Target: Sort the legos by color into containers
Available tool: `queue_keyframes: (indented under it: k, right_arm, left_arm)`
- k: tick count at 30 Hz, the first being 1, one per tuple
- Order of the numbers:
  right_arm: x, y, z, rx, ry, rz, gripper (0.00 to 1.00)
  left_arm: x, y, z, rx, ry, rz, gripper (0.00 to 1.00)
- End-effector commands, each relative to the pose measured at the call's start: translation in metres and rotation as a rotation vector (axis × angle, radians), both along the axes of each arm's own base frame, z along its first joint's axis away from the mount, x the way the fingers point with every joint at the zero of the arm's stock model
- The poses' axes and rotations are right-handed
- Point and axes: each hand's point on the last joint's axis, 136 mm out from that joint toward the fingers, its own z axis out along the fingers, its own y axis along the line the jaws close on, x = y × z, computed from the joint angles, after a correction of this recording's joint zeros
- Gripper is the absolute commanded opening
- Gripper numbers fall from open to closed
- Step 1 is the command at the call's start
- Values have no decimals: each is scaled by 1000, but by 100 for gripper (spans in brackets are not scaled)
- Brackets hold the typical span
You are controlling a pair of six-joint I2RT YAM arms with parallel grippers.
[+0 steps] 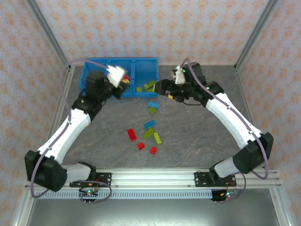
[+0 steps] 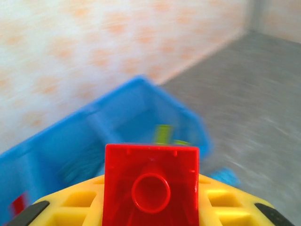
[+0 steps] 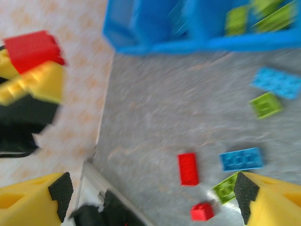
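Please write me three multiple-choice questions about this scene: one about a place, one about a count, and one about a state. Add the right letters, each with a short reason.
1. Where in the blue bin do the green bricks lie?
A. In the left end compartment
B. On its rim
C. In the right end compartment

2. How many loose red bricks lie on the table?
A. One
B. Three
C. Five

3. What is the left gripper doing?
A. It is shut on a red brick
B. It stands open and empty
C. It is shut on a blue brick

Answers:
1 C: the top view shows them at the bin's right end.
2 B: the top view shows three red ones apart on the grey surface.
3 A: the left wrist view shows the brick between the yellow fingers.
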Motion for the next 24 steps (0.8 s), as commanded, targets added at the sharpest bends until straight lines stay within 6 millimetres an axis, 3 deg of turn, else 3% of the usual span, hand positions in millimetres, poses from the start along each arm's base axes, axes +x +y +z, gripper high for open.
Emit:
queue_keyframes:
  k: [1,6,11,14,16,18,22,24]
  right_arm:
    - [11,-20,12,-46,-92,-126,91]
    - [6,-30,0,-95,-73,-148,91]
    - [2,-35,-4,-109,-65,-158,91]
    - [-2,-41,-5,-130,-69,-169,91]
    - [-4,-43,-8,-137,-65,-175,91]
    - [-5,-45,-13,-149,-53,-176,91]
    - [-1,-51,-28,-199,-38,-207,91]
    - [3,-57,-44,-248,-18,-232,91]
  left_arm:
    - [34,99,0,-142,74,473,15]
    - [83,157,-40,-183,196,647,15]
    - [124,181,-80,-176,327,704,17]
    - [139,185,-108,-154,398,711,31]
    - [143,187,-118,-140,427,709,47]
    - [144,187,-118,-150,435,702,63]
    - [132,177,-91,-214,380,664,65]
    - [108,168,-52,-271,312,640,66]
